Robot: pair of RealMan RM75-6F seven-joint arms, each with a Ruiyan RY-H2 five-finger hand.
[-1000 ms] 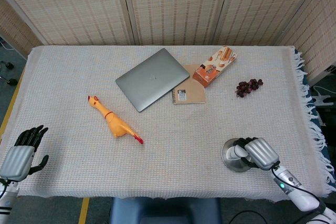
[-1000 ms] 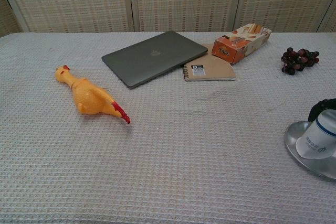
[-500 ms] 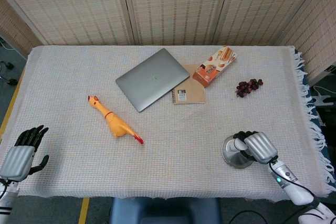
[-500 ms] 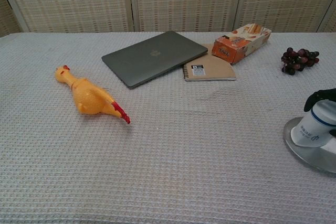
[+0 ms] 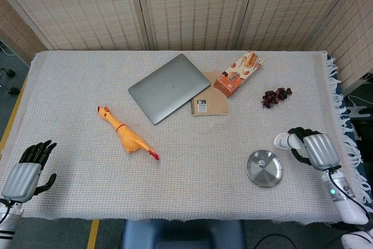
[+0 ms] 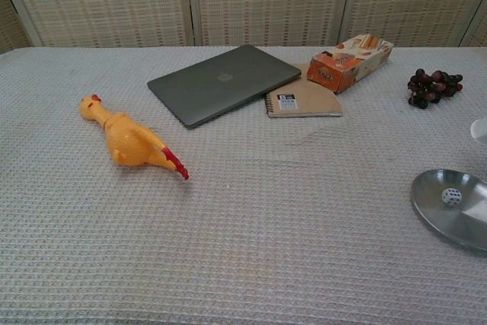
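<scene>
On the white woven tablecloth (image 5: 192,161), your right hand (image 5: 315,148) grips a small white cup (image 5: 285,140), just beside the round metal plate (image 5: 264,168); your left hand (image 5: 26,170) rests open-fingered.

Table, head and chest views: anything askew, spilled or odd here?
Nothing spilled or damaged. A die lies in the steel plate, and the right hand holds a white cup tipped sideways beside it. The snack box leans on the notebook, which the laptop overlaps. The left hand holds nothing.
</scene>
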